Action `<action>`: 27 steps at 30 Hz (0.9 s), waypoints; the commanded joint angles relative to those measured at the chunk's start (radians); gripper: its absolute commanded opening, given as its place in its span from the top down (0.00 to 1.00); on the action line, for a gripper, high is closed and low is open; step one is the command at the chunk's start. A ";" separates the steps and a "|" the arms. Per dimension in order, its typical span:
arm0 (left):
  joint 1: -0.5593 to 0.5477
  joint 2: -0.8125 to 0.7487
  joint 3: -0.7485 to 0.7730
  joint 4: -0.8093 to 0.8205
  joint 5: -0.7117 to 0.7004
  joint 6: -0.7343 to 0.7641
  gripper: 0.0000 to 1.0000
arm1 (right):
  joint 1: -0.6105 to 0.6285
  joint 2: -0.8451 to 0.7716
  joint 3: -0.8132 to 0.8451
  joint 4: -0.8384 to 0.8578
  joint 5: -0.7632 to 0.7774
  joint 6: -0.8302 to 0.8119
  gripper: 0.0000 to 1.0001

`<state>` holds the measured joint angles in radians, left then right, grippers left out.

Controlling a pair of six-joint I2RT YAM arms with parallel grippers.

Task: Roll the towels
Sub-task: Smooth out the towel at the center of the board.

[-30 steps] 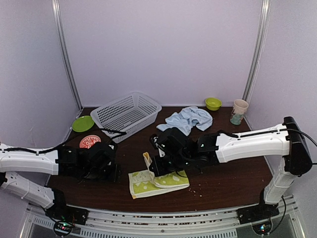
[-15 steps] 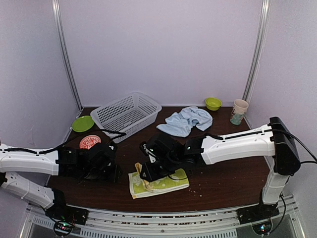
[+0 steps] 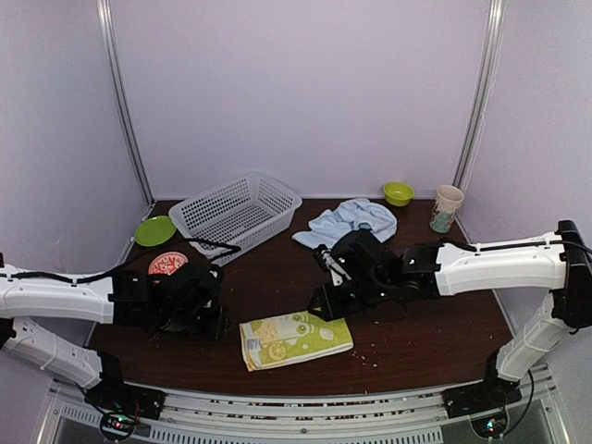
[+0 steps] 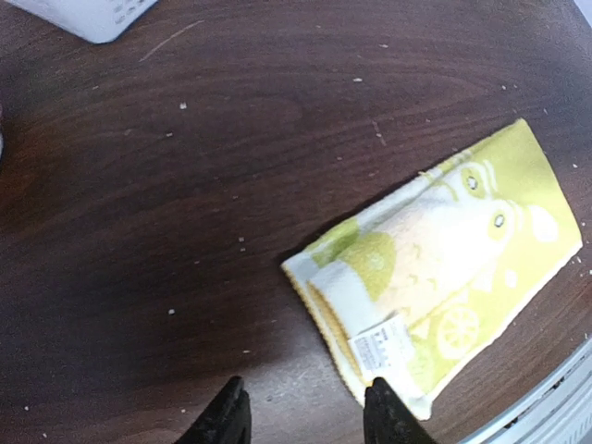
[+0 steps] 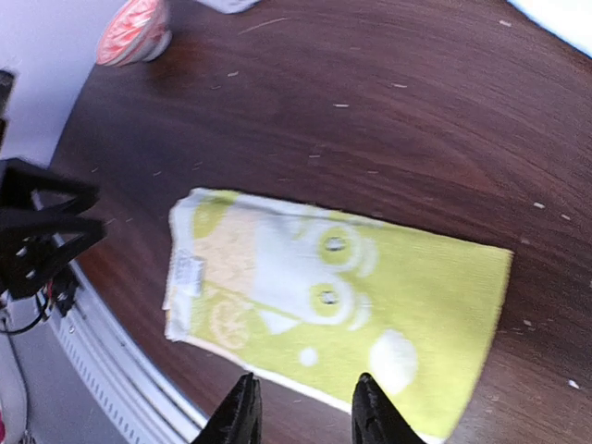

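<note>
The lime-green towel with lemon print [image 3: 296, 339] lies folded flat near the table's front edge, its white label [image 4: 384, 340] at the left end. The pale blue towel [image 3: 347, 222] sits crumpled at the back, right of centre. My right gripper [image 3: 324, 303] hovers just behind the green towel's right end; in the right wrist view its jaws [image 5: 301, 412] stand open above the towel [image 5: 342, 287] with nothing between them. Just left of the same towel [image 4: 444, 268], low over the wood, my left gripper [image 4: 308, 421] is open and empty.
A white mesh basket [image 3: 236, 211] stands at the back left, with a green plate [image 3: 154, 229] and a pink-red round object [image 3: 167, 265] beside it. A green bowl [image 3: 398, 192] and a paper cup [image 3: 447, 208] stand at the back right.
My right gripper carried the towel's lifted edge leftward, then opened, let it go and drew back to the right. The green towel now lies flat and folded. The left arm stayed put.
</note>
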<state>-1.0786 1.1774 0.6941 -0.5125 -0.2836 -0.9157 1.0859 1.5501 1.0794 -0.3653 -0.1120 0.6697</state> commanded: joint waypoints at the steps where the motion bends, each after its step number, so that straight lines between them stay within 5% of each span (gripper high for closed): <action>1: 0.004 0.139 0.154 0.106 0.128 0.113 0.59 | -0.043 -0.029 -0.114 0.020 0.030 0.016 0.70; 8: -0.027 0.358 0.308 0.126 0.333 0.240 0.66 | -0.061 -0.001 -0.178 0.081 0.058 0.065 0.71; 20: -0.030 0.465 0.207 0.178 0.442 0.234 0.81 | -0.120 0.210 -0.010 0.058 0.068 0.055 0.81; 27: -0.038 0.498 0.099 0.219 0.477 0.182 1.00 | -0.180 0.303 -0.008 0.056 0.037 0.122 0.87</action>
<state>-1.1072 1.6516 0.8402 -0.3290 0.1551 -0.7013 0.9386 1.8172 1.0615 -0.2977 -0.0666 0.7490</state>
